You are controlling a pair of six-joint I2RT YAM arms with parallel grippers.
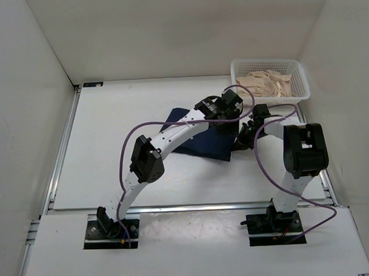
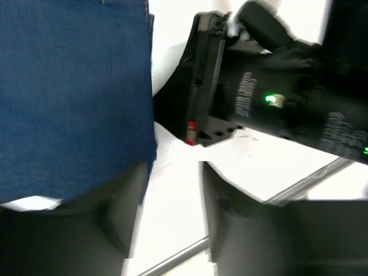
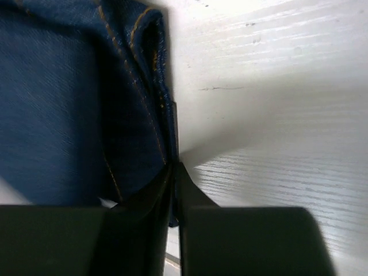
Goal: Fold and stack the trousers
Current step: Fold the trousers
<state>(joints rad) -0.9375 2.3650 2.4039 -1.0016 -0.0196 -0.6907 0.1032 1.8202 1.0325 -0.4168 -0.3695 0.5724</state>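
The dark navy jeans (image 1: 200, 140) lie folded in a compact pile in the middle right of the table. My left gripper (image 1: 232, 105) reaches across over their far right corner. In the left wrist view it (image 2: 172, 218) is open with bare white table between the fingers, and the denim (image 2: 75, 98) lies just to the left. My right gripper (image 1: 245, 134) is at the pile's right edge. In the right wrist view it (image 3: 174, 184) is closed on a thin fold of the denim edge with tan stitching (image 3: 132, 98).
A white mesh basket (image 1: 301, 80) holding beige cloth garments (image 1: 267, 83) stands at the back right, close behind both grippers. The right arm's black wrist (image 2: 270, 98) is close to the left gripper. White walls enclose the table.
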